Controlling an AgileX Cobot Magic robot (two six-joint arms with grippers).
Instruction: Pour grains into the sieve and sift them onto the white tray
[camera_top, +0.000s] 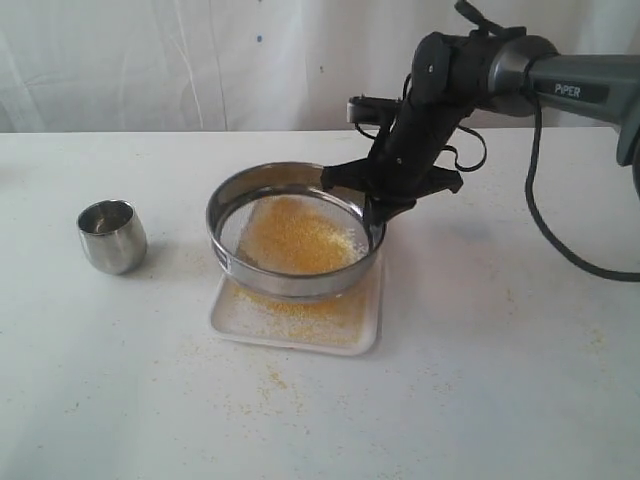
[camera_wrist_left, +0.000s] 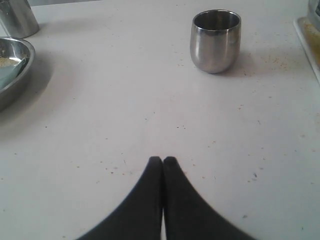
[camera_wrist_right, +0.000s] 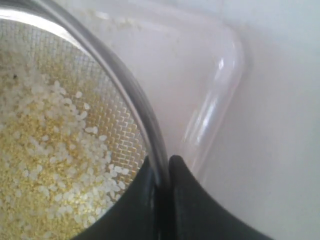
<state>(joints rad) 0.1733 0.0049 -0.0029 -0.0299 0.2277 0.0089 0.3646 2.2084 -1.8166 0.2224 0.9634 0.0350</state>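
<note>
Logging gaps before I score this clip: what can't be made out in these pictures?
- Exterior view: the sieve covers most of the white tray, so how much of the grains lies beneath it is hidden.
- Exterior view: it is unclear whether the sieve, gripped at the rim by the right claw, touches the tray.
- Left wrist view: a bowl is cut off by the frame edge.
- Left wrist view: the cup is too dark inside to tell what it holds.

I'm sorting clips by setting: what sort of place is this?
Probably a robotics lab bench: a white table before a white cloth backdrop, and a Piper arm whose right pincer grips the sieve over the white tray.
</note>
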